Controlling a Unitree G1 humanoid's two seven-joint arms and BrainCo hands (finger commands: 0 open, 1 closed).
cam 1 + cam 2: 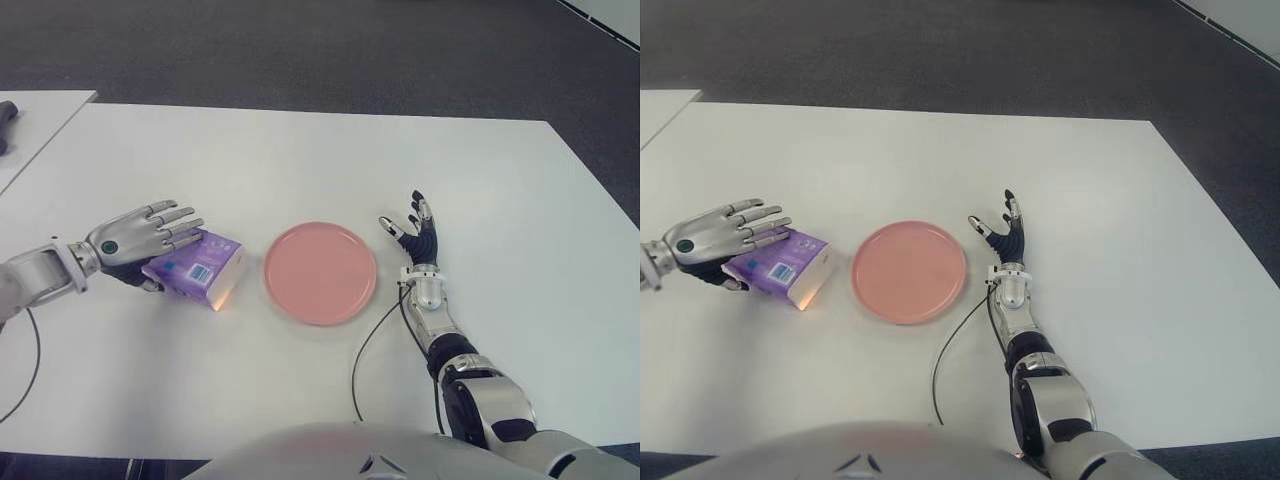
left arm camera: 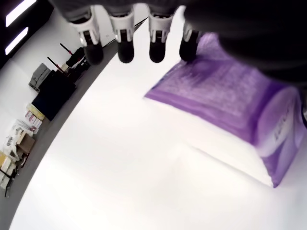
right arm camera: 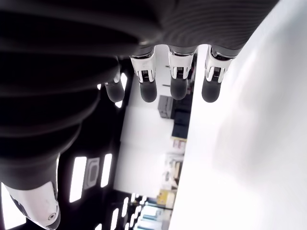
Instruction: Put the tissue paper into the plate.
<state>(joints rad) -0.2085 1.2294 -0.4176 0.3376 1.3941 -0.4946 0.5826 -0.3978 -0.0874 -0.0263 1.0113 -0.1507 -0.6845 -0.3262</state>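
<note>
The purple plastic-wrapped tissue paper pack (image 1: 196, 266) was covered by the left hand (image 1: 140, 240), fingers extended, not yet grasped. The round pink plate (image 1: 320, 272) was seen at its 3 o'clock, and the right hand (image 1: 415, 232) was kept wide open beyond.

A broad white surface (image 1: 300, 150) is filling most of the room in front of me, its far edge running straight across. Beyond it a dark grey carpeted floor (image 1: 300, 50) is stretching away. A second white table (image 1: 35, 115) is standing off to the left, separated by a narrow gap. Overhead, long rectangular ceiling lights (image 3: 79, 177) are glowing, and shelving cluttered with boxes (image 2: 19, 139) is lining a distant wall.
</note>
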